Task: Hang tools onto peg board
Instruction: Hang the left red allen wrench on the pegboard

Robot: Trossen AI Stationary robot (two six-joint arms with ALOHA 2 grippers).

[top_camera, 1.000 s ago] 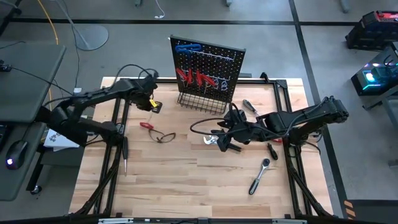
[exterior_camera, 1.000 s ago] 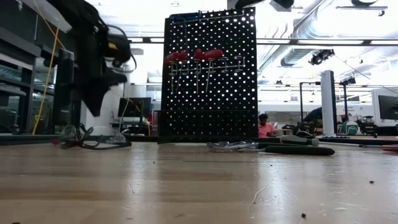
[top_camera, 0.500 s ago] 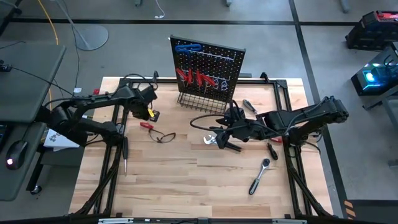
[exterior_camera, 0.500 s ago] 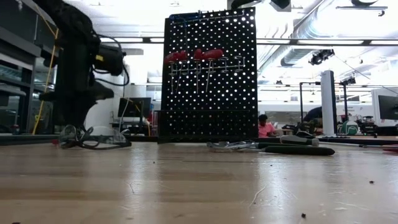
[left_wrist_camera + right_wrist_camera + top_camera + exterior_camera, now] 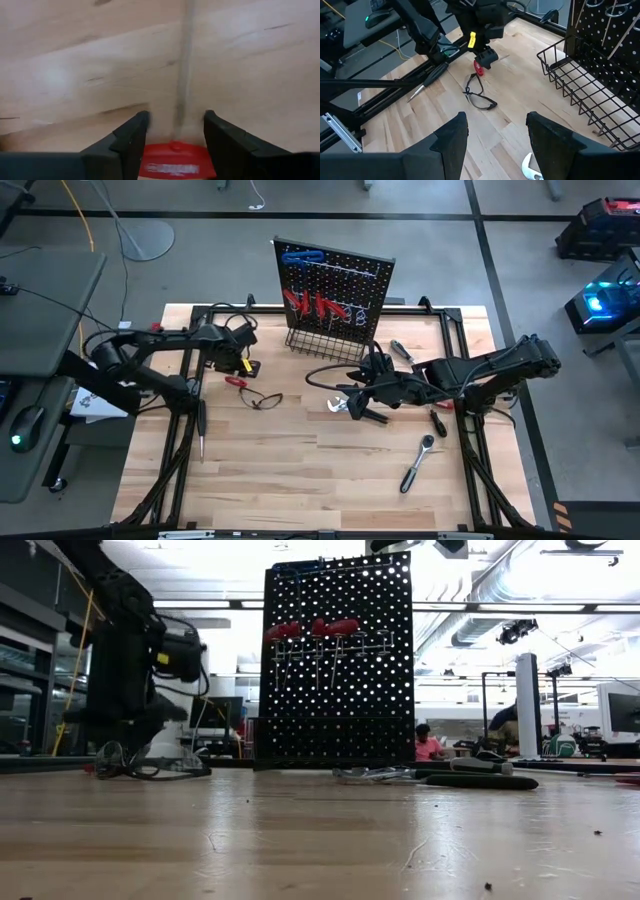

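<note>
The peg board (image 5: 335, 280) stands at the table's far edge with red-handled tools (image 5: 315, 302) and a blue-handled one (image 5: 300, 255) hanging on its hooks. A red-handled screwdriver (image 5: 236, 381) lies flat on the wood left of the board. My left gripper (image 5: 175, 120) points down over it, open, one finger on each side of the red handle (image 5: 175, 159); the steel shaft (image 5: 183, 75) runs away from the fingers. My right gripper (image 5: 495, 125) hovers open over the table's middle (image 5: 352, 408) with nothing between its fingers. My left gripper comes from above with its fingers (image 5: 132, 137) close beside the red handle's end, across the tool. I cannot tell whether they touch it. The screwdriver lies flat on the table.
Safety glasses (image 5: 265, 399) lie just right of the red tool. A chrome ratchet (image 5: 417, 463), a black-handled screwdriver (image 5: 437, 422) and pliers (image 5: 403, 352) lie on the right half. A wire basket (image 5: 325, 343) juts from the board's foot. A dark pointed tool (image 5: 201, 430) rests by the left frame.
My left gripper has come down toward the table, onto the red-handled screwdriver, drifting slightly toward the left edge, and its fingers have spread apart. The screwdriver has stayed where it lay.
</note>
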